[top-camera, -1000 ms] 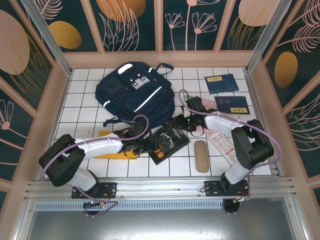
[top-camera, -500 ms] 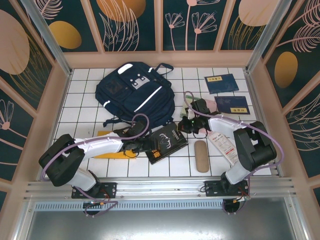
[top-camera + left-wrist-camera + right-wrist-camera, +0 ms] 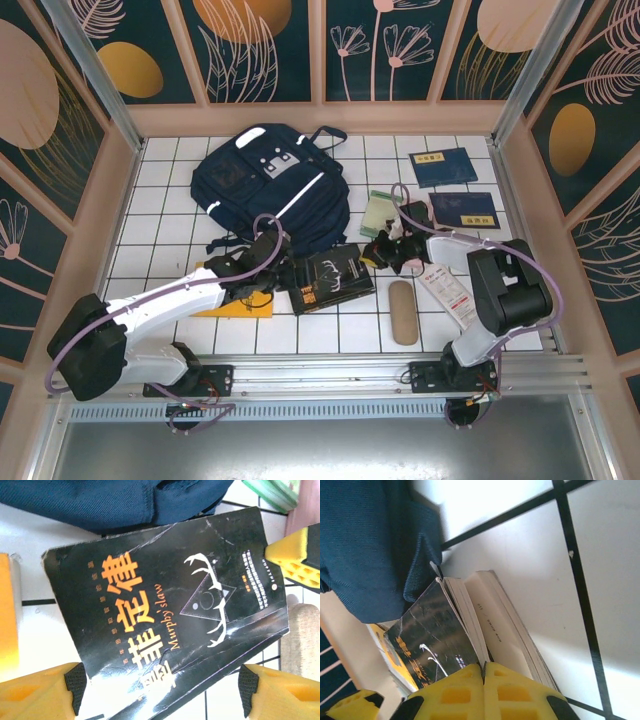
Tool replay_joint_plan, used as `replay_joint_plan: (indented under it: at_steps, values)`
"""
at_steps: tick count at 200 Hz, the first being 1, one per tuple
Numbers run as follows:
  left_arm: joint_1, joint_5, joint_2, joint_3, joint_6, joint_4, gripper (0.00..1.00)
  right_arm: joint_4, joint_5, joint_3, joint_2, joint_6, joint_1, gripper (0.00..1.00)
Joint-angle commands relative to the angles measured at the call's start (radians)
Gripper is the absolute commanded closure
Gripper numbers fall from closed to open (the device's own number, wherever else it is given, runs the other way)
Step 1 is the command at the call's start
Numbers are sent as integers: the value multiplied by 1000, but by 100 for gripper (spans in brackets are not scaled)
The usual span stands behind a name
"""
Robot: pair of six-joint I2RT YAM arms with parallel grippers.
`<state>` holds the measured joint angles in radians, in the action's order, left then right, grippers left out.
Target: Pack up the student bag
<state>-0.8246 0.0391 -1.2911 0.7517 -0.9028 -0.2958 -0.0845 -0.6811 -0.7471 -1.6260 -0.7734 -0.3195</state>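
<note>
- top external: the student bag (image 3: 270,190) lies flat on the white tiled table (image 3: 170,200), toward the far side, apparently not yet loaded. the black book (image 3: 335,280) rests just beside its near edge, between the two grippers, probably staged as the next item to go in.
- the left arm reaches low across the table from its base, with the left gripper (image 3: 285,280) at the book's left end. the right arm folds back on itself, with the right gripper (image 3: 375,252) at the book's right corner.
- left wrist: the left gripper (image 3: 160,692) is spread wide and grips nothing. its fingers straddle the near edge of the "murphy's law" book (image 3: 170,610), a pose that looks ready to clamp. bag fabric (image 3: 115,500) lies just past the book, and a yellow finger of the other gripper (image 3: 295,560) sits at its far corner.
- right wrist: the right gripper (image 3: 485,690) is pressed fully closed and empty, right at the book's page edge (image 3: 490,615). it is likely bracing or nudging the book so it cannot slide. the bag (image 3: 365,545) touches the book's far corner.
</note>
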Motion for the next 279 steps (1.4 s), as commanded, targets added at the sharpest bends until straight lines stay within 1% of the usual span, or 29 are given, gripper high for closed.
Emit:
replay_joint_plan:
  at_steps: [1,15,35,54,71,85,104,113,125,138,153,171,181,195,212,241,258,271,279]
  values:
    - [4,-24,2,-21,-3,-41,19,57,-56,15,-14,-97,3,100]
    - [10,-27,7,-37,-20,-40,17,64,-55,24,-8,-119,4,100]
    - [12,1,6,-62,-27,-22,18,83,-64,41,9,-158,4,100]
    - [10,10,1,-64,5,-34,17,82,-62,42,23,-173,4,100]
    - [4,-9,-6,-52,35,-70,17,76,-59,40,29,-182,4,100]
    - [-34,-62,-24,-16,101,-112,16,84,-70,40,30,-197,5,100]
    - [-115,-174,-71,56,259,-173,15,83,-65,35,33,-204,4,100]
    - [-151,-204,-88,77,337,-177,14,84,-64,31,31,-207,5,100]
    - [-200,-231,-111,95,441,-167,6,84,-66,26,31,-207,6,100]
    - [-249,-266,-148,122,520,-164,5,80,-66,22,28,-207,6,100]
    - [-301,-353,-193,145,582,-157,4,76,-66,17,28,-208,6,100]
    - [-340,-409,-244,163,646,-142,4,75,-67,12,30,-208,6,100]
    - [-354,-437,-269,168,668,-134,4,76,-69,12,28,-210,6,100]
    - [-372,-504,-308,175,694,-133,4,78,-72,9,28,-214,7,100]
    - [-384,-539,-349,177,717,-134,4,80,-74,9,30,-215,7,100]
    - [-389,-597,-400,176,725,-144,6,81,-79,11,31,-215,8,100]
    - [-389,-666,-416,176,717,-146,10,85,-82,15,31,-216,9,100]
    - [-389,-688,-416,181,724,-147,19,87,-84,15,32,-219,9,100]
    - [-389,-696,-416,187,729,-147,29,89,-86,16,29,-219,9,100]
